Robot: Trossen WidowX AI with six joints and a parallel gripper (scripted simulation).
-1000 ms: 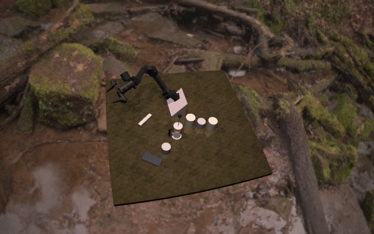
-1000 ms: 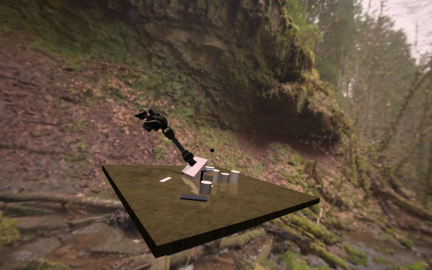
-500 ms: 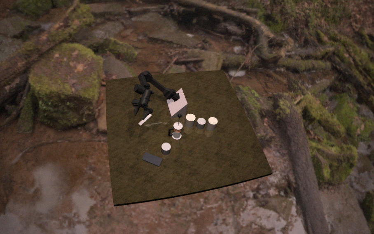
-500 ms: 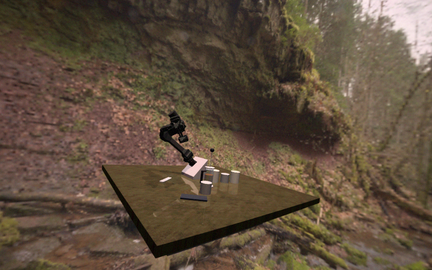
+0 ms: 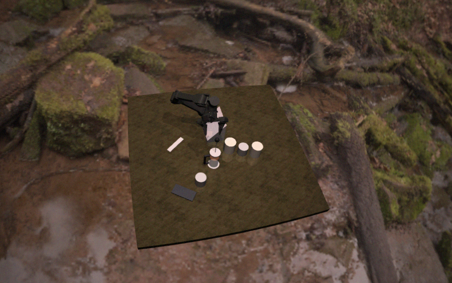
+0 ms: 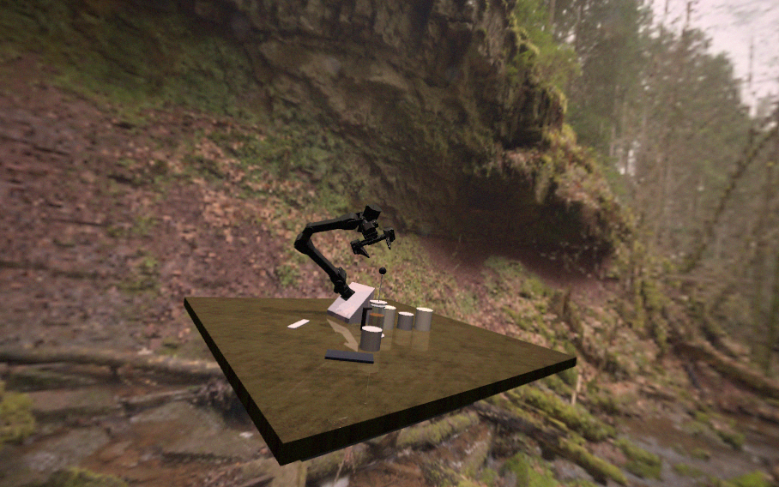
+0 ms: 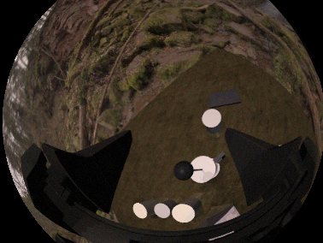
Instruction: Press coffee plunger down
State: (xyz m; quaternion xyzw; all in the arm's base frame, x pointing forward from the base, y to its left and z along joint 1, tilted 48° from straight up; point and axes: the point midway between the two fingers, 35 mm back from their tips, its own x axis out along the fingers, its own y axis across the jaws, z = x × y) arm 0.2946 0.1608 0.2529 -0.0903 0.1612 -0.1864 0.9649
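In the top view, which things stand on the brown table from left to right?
Flat white strip → flat dark grey slab → lone white-topped grey cylinder → coffee press with black plunger knob → three white-topped grey cylinders in a row.

Dim, warm, overcast light throughout; soft and slightly blurred. Faint shadow on the glossy brown table [image 5: 253, 207] beneath the wide-open black gripper [image 6: 373, 241]. Pale reflections of grey cylinders on that sheen. Wrist view fisheye-bent, ringed in black, with dark fingers nearly featureless.
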